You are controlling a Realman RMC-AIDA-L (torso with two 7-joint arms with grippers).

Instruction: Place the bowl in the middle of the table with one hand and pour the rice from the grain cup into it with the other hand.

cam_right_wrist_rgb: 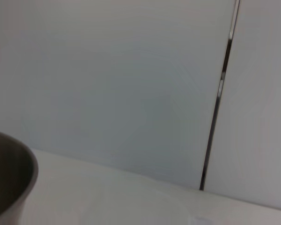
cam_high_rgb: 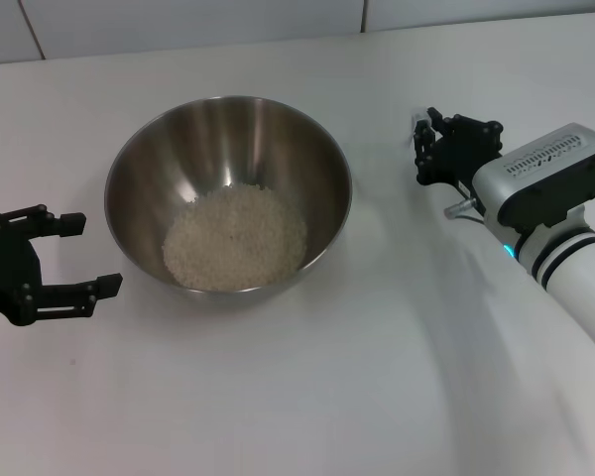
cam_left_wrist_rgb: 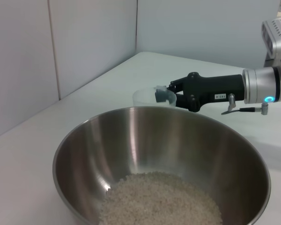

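Observation:
The steel bowl [cam_high_rgb: 228, 188] stands in the middle of the white table [cam_high_rgb: 377, 377] and holds a pale heap of rice [cam_high_rgb: 235, 238]. It also shows in the left wrist view [cam_left_wrist_rgb: 145, 140] with the rice [cam_left_wrist_rgb: 161, 199], and its rim edges into the right wrist view [cam_right_wrist_rgb: 9, 178]. My left gripper [cam_high_rgb: 91, 256] is open and empty, just left of the bowl. My right gripper [cam_high_rgb: 423, 149] is to the right of the bowl and is shut on the rim of the clear grain cup [cam_left_wrist_rgb: 150, 97]. The cup is upright and looks empty. The right gripper [cam_left_wrist_rgb: 163, 93] shows beyond the bowl.
A white panelled wall [cam_high_rgb: 178, 25] runs along the table's far edge. In the right wrist view a dark seam [cam_right_wrist_rgb: 220, 93] runs down the wall.

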